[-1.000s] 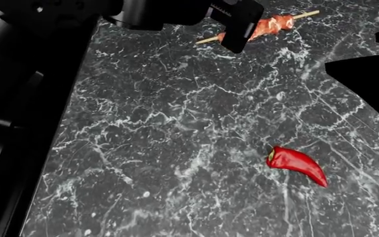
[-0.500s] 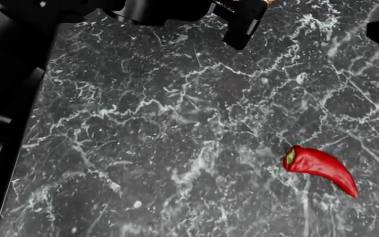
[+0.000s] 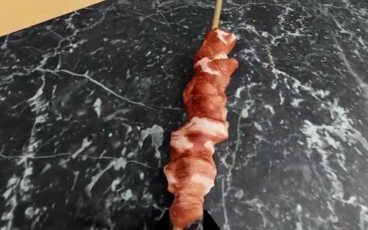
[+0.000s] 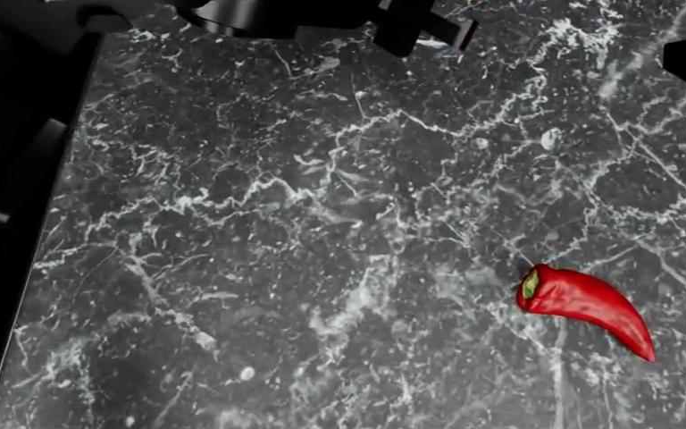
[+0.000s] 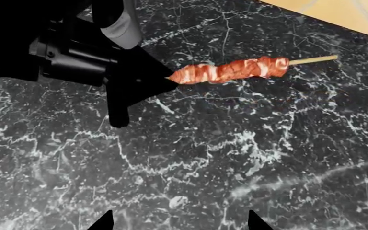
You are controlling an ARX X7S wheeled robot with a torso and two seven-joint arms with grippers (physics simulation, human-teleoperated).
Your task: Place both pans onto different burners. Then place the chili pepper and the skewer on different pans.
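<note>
1. The left gripper point(image 5: 161, 81) sits at the near end of the skewer point(image 5: 235, 70). In the right wrist view its dark body covers that end of the stick, and in the left wrist view two dark tips show on either side of the meat's lowest chunk. Whether the jaws are pressed on the skewer or only flank it, I cannot tell

2. From the left gripper, the skewer runs straight outward along the tool's own line of sight. Its long axis continues the gripper's axis, with the meat chunks along the middle and the bare pale tip pointing toward the tan floor beyond the counter's edge. It appears to lie on or just above the dark marbled counter point(image 4: 319, 268), though which of the two is unclear

3. The right gripper point(image 5: 178, 221) shows only two fingertips spread wide apart, holding nothing. It hovers over bare marble, well apart from the skewer, so the left arm is plainly the nearer one for that item

4. The chili pepper point(image 4: 586, 307) lies on the counter at the robot's right, tapered tip pointing away to the right and stem end toward the middle. It is the right arm's natural target

5. No pans or burners are in view
</note>
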